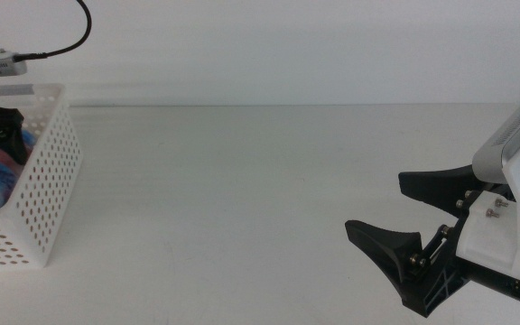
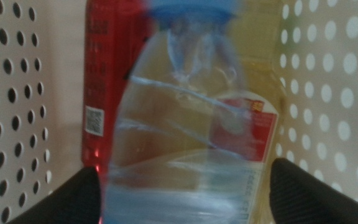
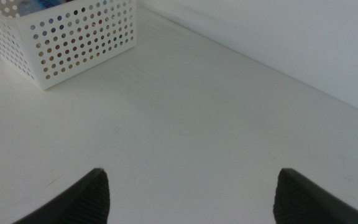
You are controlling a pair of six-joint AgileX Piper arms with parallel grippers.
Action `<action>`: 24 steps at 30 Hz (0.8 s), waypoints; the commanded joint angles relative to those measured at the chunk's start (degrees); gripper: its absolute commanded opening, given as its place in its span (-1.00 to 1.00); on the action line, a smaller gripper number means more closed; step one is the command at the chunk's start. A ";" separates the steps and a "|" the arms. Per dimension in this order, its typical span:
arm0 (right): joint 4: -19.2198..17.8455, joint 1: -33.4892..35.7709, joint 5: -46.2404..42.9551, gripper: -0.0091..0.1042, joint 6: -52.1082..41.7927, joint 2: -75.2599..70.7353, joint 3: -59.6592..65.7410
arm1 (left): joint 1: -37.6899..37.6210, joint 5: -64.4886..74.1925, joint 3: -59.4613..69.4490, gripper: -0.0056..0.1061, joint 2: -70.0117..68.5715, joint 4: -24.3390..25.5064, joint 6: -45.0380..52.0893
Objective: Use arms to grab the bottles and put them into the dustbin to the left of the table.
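In the middle view my left gripper (image 1: 5,129) hangs inside the white perforated dustbin (image 1: 48,181) at the table's left edge. The left wrist view shows its jaws spread wide, open, on either side of the blue-capped water bottle (image 2: 185,143), which looks blurred and lies loose between them. Beneath and beside that bottle lie the red can (image 2: 107,74) and the bottle of yellow liquid (image 2: 257,74), all within the dustbin's walls (image 2: 328,93). My right gripper (image 1: 395,212) waits open over the table's right side, with nothing between its jaws.
The white tabletop (image 1: 260,199) stretches between the dustbin and the right arm. A black cable (image 1: 70,41) hangs above the dustbin at the far left. From the right wrist the dustbin (image 3: 73,43) shows far across the table.
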 commanded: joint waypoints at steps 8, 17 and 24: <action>-0.36 -0.04 -3.60 0.56 -0.60 -0.70 -1.55 | -3.49 1.69 -1.99 0.72 -8.07 -0.81 -3.18; -0.36 -0.04 -3.60 0.56 -0.60 -0.70 -1.55 | -12.89 -0.41 -1.84 0.72 -18.70 -0.42 -7.71; -0.36 -0.04 -3.60 0.56 -0.60 -0.70 -1.55 | -20.01 -6.66 2.13 0.72 -27.67 3.20 -12.31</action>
